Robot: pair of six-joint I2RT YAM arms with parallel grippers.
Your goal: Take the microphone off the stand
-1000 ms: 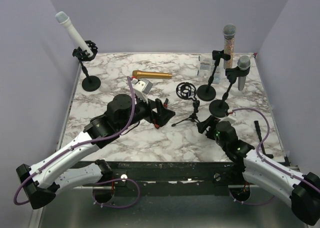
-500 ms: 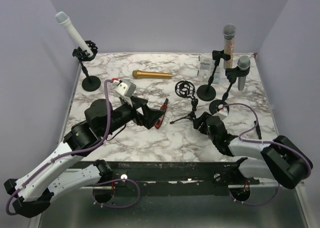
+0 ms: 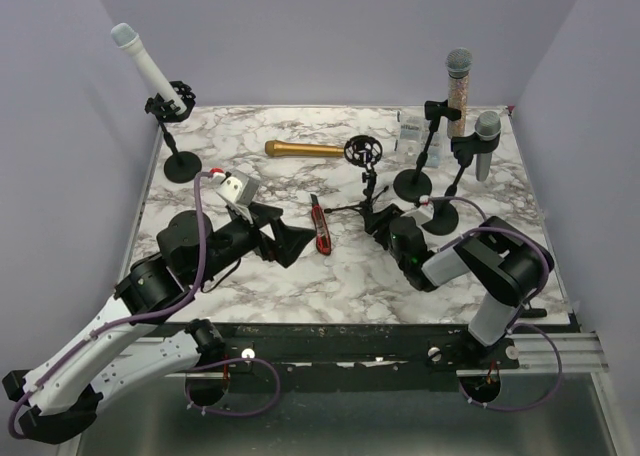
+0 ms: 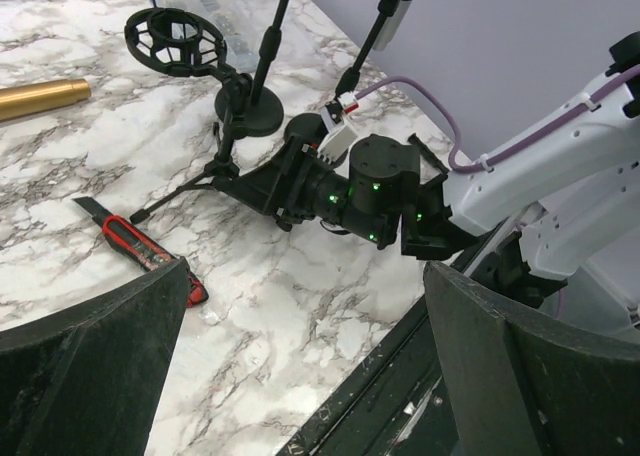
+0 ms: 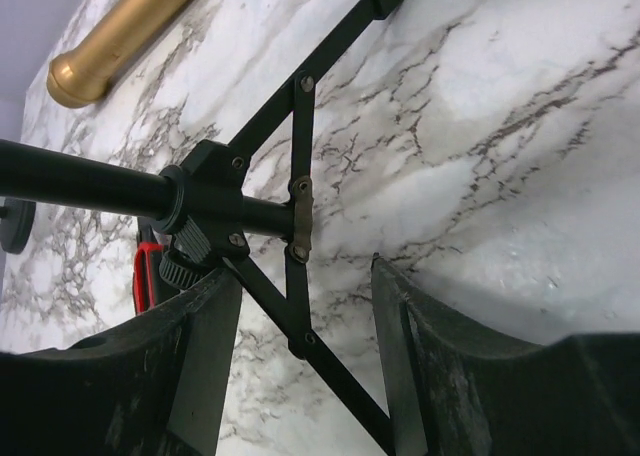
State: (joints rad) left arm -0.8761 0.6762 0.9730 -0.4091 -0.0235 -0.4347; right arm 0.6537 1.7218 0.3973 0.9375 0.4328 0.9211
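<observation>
Tripod [image 3: 368, 184] shifted back, marbled table [image 3: 330, 276], lilac walls [image 3: 320, 36]

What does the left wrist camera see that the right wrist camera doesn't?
Only the left wrist camera shows part of the right forearm, the ring holder on top of the little tripod stand, and the wide-open left pincer. Only the right wrist camera shows the right pincer close to, its fingers either side of a tripod leg, and the tiny hinge screws up close. Both show the tripod stand, the gold microphone, the red knife and the marble table.
</observation>
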